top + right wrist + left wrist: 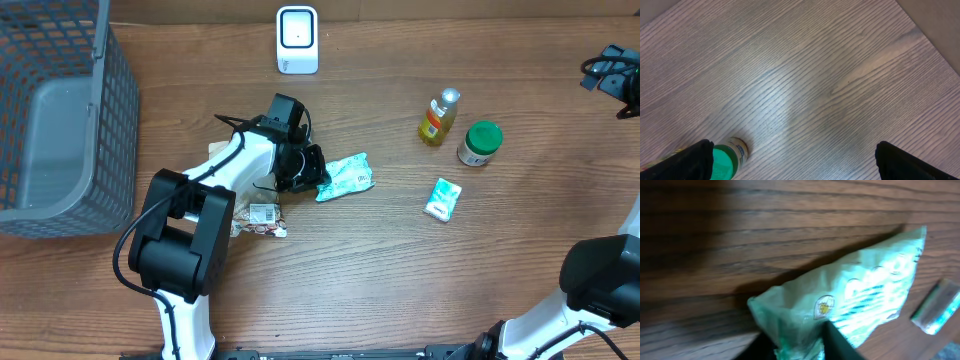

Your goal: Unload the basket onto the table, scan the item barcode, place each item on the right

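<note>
The fingers (842, 347) of the left gripper (318, 178) are closed on one end of the green packet (345, 177). In the left wrist view this end is crumpled between the two dark fingers at the bottom edge of the frame. The rest of the packet lies on the wooden table (380, 280) and stretches toward the upper right of that view. In the overhead view the packet is a little right of the centre of the frame, just to the right of the left gripper.

The white scanner (297, 40) stands at the top centre of the overhead view, well apart from the packet.

The fingers (687, 160) of the right gripper (792, 150) are spread wide with nothing held between them. This gripper is at the upper right corner of the overhead view.

To the right of the green packet stand a small bottle (438, 117) with yellow liquid and, just beside it, a jar (480, 143) with a green lid. Below them lies a small flat pack (442, 198). A larger pack (262, 215) lies below the left arm. A grey basket (115, 90) fills the upper left corner.
</note>
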